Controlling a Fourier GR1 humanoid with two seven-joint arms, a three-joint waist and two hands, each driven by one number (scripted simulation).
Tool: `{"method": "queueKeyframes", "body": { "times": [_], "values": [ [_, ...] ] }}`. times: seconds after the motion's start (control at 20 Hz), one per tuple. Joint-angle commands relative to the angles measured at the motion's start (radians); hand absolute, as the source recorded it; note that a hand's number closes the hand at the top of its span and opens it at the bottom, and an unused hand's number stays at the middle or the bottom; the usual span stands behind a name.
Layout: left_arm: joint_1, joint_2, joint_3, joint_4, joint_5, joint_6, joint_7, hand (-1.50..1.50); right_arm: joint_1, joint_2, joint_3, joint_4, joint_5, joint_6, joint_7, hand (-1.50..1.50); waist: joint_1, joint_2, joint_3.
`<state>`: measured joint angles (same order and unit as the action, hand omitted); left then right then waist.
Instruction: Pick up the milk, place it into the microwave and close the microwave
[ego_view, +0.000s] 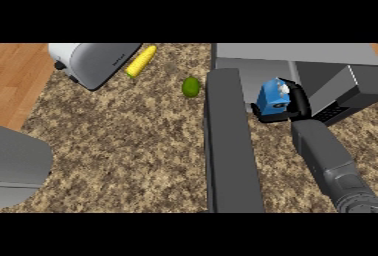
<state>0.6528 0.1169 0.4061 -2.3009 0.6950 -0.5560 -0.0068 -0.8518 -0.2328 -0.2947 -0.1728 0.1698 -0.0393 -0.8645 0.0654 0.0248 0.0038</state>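
The milk (272, 96) is a small blue carton with a white top, held upright in front of the microwave's opening. My right hand (297, 104) is curled round its right side and base, the forearm running in from the lower right. The microwave (295, 52) sits at the upper right, grey, with a dark panel of buttons on its right. Its door (230, 145) stands open, a long dark slab reaching toward the view's lower edge, just left of the carton. My left hand does not show; a grey rounded object appears at the left edge.
A grey toaster (92, 62) stands at the upper left with a yellow corn cob (141, 61) beside it. A green avocado (191, 87) lies close to the door's far end. The speckled counter (125, 145) spreads out left of the door; wooden floor shows at the far left.
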Motion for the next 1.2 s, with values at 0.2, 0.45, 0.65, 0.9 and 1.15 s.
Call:
{"method": "queueKeyframes", "body": {
  "times": [0.2,0.45,0.65,0.9,1.15],
  "values": [
    [-0.078,0.036,0.008,-0.027,0.021,0.038,0.030,-1.50,-0.087,-0.045,0.024,0.036,0.047,-0.086,0.053,1.50,0.020,0.016,0.002],
    [-0.076,0.046,0.000,-0.003,0.039,0.011,0.029,-1.50,-0.128,-0.085,0.016,0.049,0.056,-0.205,0.104,1.50,0.057,0.033,0.003],
    [-0.089,0.069,0.012,-0.003,0.062,0.011,0.037,-1.50,-0.144,-0.093,0.019,0.060,0.067,-0.270,0.126,1.50,0.073,0.037,0.003],
    [-0.116,0.088,0.013,0.020,0.056,0.003,0.039,-1.50,-0.169,-0.133,0.010,0.069,0.065,-0.284,0.155,1.50,0.094,0.055,0.005],
    [-0.136,0.083,0.010,0.026,0.059,0.008,0.033,-1.50,-0.182,-0.161,0.000,0.074,0.061,-0.303,0.168,1.50,0.109,0.063,0.005]
  ]
}}
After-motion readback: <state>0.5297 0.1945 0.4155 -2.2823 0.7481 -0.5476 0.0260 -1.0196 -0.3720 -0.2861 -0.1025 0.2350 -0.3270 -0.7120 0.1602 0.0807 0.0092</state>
